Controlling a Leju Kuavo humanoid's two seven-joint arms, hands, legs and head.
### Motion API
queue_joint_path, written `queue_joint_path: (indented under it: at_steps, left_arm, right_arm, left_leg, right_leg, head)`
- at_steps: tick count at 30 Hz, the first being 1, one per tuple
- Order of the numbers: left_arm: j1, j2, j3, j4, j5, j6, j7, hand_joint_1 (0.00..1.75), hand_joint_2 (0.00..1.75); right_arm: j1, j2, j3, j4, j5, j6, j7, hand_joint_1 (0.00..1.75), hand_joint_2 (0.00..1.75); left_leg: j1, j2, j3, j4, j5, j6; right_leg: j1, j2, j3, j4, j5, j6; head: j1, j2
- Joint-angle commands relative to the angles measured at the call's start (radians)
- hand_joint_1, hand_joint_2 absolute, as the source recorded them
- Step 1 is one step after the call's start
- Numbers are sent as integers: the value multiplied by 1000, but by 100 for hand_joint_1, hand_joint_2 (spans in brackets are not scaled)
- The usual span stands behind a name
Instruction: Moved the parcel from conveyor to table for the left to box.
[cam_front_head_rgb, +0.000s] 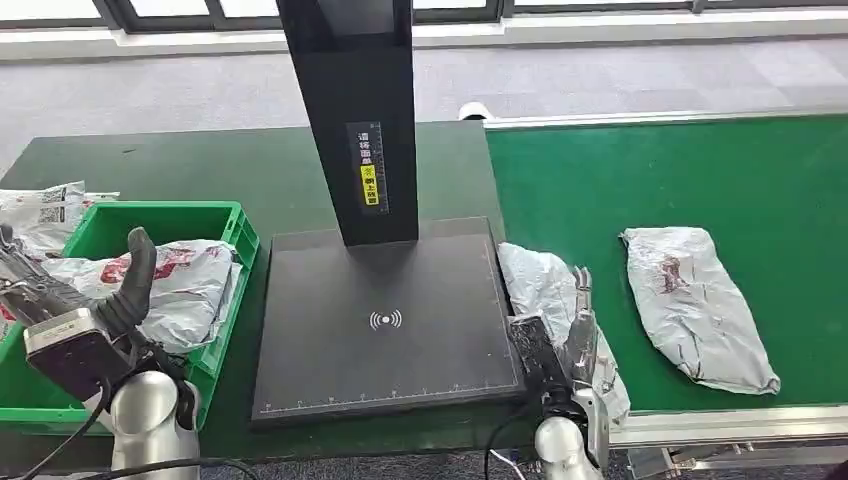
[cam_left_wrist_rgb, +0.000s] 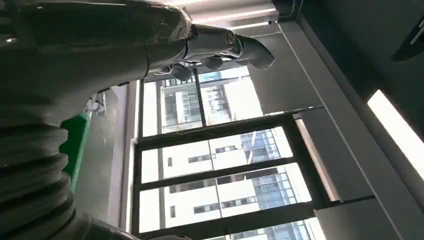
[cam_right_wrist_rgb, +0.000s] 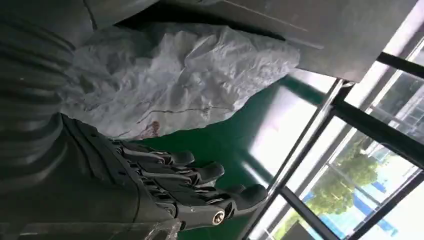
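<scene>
Two grey plastic parcels lie on the green conveyor (cam_front_head_rgb: 700, 170). One parcel (cam_front_head_rgb: 700, 305) rests in the middle of the belt. The other parcel (cam_front_head_rgb: 540, 285) lies at the belt's left edge against the black scanner platform, and shows crumpled in the right wrist view (cam_right_wrist_rgb: 175, 85). My right hand (cam_front_head_rgb: 582, 345) stands beside this parcel on its near side, fingers (cam_right_wrist_rgb: 200, 175) stretched out and spread, holding nothing. My left hand (cam_front_head_rgb: 105, 305) hovers over the green box (cam_front_head_rgb: 225, 225), thumb raised, with nothing in it; its fingers (cam_left_wrist_rgb: 215, 50) point up at the windows.
The green box holds several grey parcels (cam_front_head_rgb: 185, 280). More parcels (cam_front_head_rgb: 45, 210) lie on the table to its left. A black scanner platform (cam_front_head_rgb: 385, 320) with a tall black post (cam_front_head_rgb: 360, 110) stands between box and conveyor. A metal rail (cam_front_head_rgb: 720, 425) edges the belt's front.
</scene>
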Motion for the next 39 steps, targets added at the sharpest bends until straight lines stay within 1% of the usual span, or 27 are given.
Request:
queue_joint_path:
  at_steps: [1,4,7,12,39]
  left_arm:
    - [10,1,63,52,15,-1,4,0,175]
    - [9,1,64,52,17,-1,4,0,175]
    - [8,1,73,45,16,-1,4,0,175]
    - [14,1,81,42,23,-1,4,0,175]
    - [13,1,81,45,22,-1,4,0,175]
  right_arm:
    - [-44,-62,-162,192,23,-20,45,0,175]
    - [-44,-62,-169,196,29,-25,50,0,175]
    - [-50,-70,-184,224,77,-40,101,0,175]
    - [-77,-81,-211,279,126,-49,132,0,175]
    - [-82,-82,-215,290,130,-48,134,0,175]
  left_leg:
    - [0,1,5,-4,1,1]
    - [0,1,4,-4,1,1]
    - [0,2,4,-4,1,0]
    - [0,2,3,-3,1,1]
    - [0,1,3,-4,1,1]
  right_leg:
    - [0,0,5,-5,1,0]
    - [0,0,4,-4,1,-1]
    - [0,0,4,-4,1,-1]
    - [0,1,3,-4,1,-1]
    - [0,0,3,-4,1,-1]
  head:
    - [0,0]
    - [0,0]
    - [0,0]
    - [0,0]
    - [0,0]
